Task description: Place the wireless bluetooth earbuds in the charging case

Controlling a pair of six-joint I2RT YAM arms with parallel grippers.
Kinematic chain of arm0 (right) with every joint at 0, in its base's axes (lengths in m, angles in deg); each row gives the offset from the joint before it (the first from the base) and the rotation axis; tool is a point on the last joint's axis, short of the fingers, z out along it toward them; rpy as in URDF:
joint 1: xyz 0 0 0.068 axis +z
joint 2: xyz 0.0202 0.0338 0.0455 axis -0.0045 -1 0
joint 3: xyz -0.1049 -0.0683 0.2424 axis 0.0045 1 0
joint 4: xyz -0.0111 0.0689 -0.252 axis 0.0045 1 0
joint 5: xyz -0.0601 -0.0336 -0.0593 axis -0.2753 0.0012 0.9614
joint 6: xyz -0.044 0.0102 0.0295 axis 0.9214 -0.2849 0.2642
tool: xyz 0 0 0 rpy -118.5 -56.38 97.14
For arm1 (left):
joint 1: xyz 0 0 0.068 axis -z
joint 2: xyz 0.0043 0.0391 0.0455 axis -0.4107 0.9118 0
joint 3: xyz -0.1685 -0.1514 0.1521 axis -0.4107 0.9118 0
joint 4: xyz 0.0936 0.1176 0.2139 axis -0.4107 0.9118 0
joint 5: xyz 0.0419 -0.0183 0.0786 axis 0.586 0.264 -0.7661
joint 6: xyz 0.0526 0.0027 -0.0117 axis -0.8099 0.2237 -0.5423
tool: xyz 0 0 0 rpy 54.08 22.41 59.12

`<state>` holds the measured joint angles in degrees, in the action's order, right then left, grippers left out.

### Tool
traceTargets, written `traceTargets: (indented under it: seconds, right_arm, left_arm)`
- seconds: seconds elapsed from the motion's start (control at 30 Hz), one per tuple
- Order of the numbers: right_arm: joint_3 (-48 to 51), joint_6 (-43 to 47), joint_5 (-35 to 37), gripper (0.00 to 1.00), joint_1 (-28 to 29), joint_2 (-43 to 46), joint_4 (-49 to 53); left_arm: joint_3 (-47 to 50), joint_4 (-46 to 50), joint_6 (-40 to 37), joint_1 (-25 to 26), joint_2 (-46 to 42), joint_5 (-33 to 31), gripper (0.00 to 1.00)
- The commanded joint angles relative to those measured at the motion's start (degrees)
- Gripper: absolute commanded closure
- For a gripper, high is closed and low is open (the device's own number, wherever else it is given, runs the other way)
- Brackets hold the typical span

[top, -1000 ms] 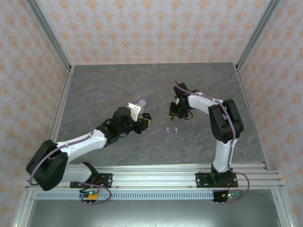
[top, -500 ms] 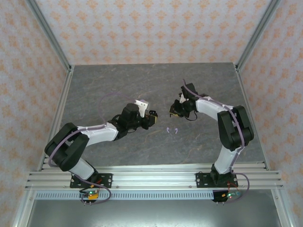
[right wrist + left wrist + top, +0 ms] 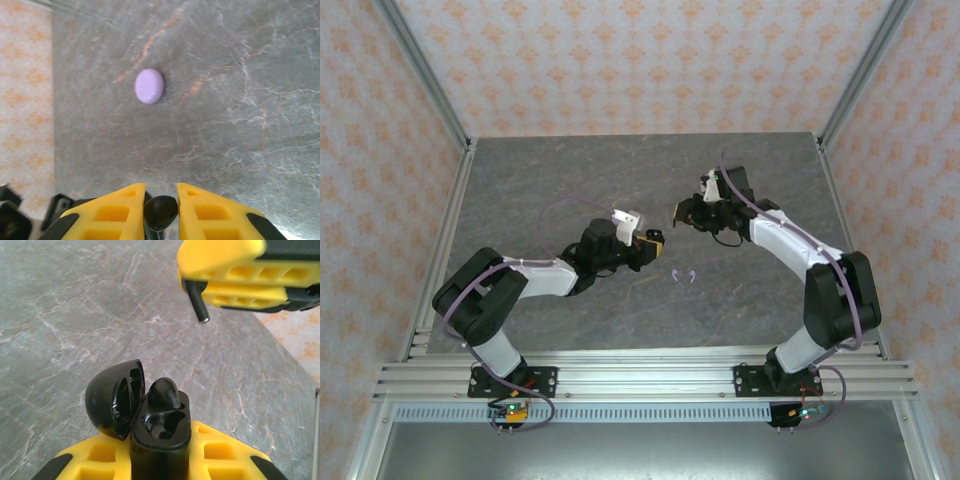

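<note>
Swung left gripper (image 3: 655, 241) rightward and right gripper (image 3: 682, 213) toward the far edge since a second ago, tips now facing above the middle of the tabletop (image 3: 540, 180). Clamps open black case (image 3: 161, 427) between left fingers (image 3: 220, 455), one black earbud (image 3: 164, 392) seated inside; pinches second black earbud (image 3: 160, 211) between right fingers (image 3: 120, 205). Leaves lavender pair (image 3: 684, 277) lying near centre

Black case (image 3: 160, 427), black earbud (image 3: 160, 211), lavender case (image 3: 149, 86)

place: lab robot cell | cues: aluminium frame rail (image 3: 640, 372), patterned panel walls (image 3: 650, 60), grey stone-look tabletop (image 3: 550, 175)
</note>
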<state>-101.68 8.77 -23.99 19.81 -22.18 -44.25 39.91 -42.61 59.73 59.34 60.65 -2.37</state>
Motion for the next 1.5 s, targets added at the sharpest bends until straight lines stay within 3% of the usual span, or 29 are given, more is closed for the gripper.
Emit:
traceTargets:
  seconds: [0.0, 0.23, 0.77, 1.47]
  right_arm:
    - [1.7, 0.5, -0.7, 0.79, -0.1, 4.0, -3.5]
    - [3.0, 1.8, 0.1, 0.79, 1.0, 8.9, -4.4]
    - [1.4, 6.9, 6.4, 0.79, 5.2, 13.2, -0.2]
    - [1.7, 8.0, 6.7, 0.79, 6.2, 13.1, 0.4]
  left_arm:
    - [-1.3, -7.7, -1.6, -0.6, 1.0, 3.7, 0.81]
    - [-0.9, -14.0, -2.1, -0.1, 1.7, 5.9, 0.81]
    - [-3.3, -18.6, 0.5, 1.4, 2.1, 7.2, 0.81]
    - [-5.1, -15.1, 1.3, 1.6, 0.8, 6.9, 0.81]
